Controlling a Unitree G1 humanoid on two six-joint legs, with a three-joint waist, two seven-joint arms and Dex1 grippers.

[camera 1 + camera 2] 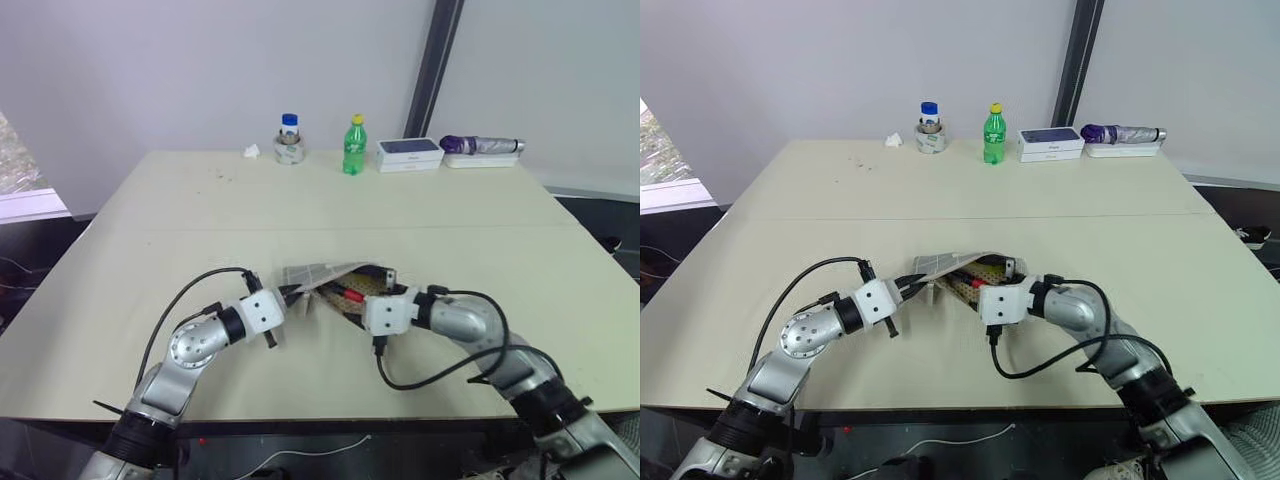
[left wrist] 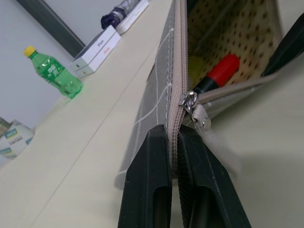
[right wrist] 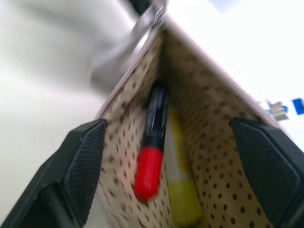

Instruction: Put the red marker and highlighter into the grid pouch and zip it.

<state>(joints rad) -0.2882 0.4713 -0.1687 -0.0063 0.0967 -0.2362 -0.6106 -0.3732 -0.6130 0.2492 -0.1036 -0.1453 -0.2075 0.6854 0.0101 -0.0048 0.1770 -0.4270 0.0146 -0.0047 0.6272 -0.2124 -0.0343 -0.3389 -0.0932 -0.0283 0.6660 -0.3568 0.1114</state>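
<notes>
I count one grid pouch (image 1: 325, 277), grey fabric with white lines and a dotted cream lining, near the counter's (image 1: 150, 230) front edge at six o'clock. Inside lie one red marker (image 3: 151, 156), slim with a dark barrel, and one chunky yellow highlighter (image 3: 183, 190), touching. My left tool (image 2: 173, 156) pinches the zipper tape; my right tool (image 3: 166, 175) is spread across the mouth.

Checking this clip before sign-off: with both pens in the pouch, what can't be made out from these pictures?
- The red marker: its white label is hidden; the barrel runs deep into the grid pouch.
- The highlighter: its far end is hidden behind the marker, and blurred in the right wrist view.
- The zipper pull: too small in the head views, blurred in the right wrist view.
- The right gripper: its fingertips are hidden in the head views.
</notes>
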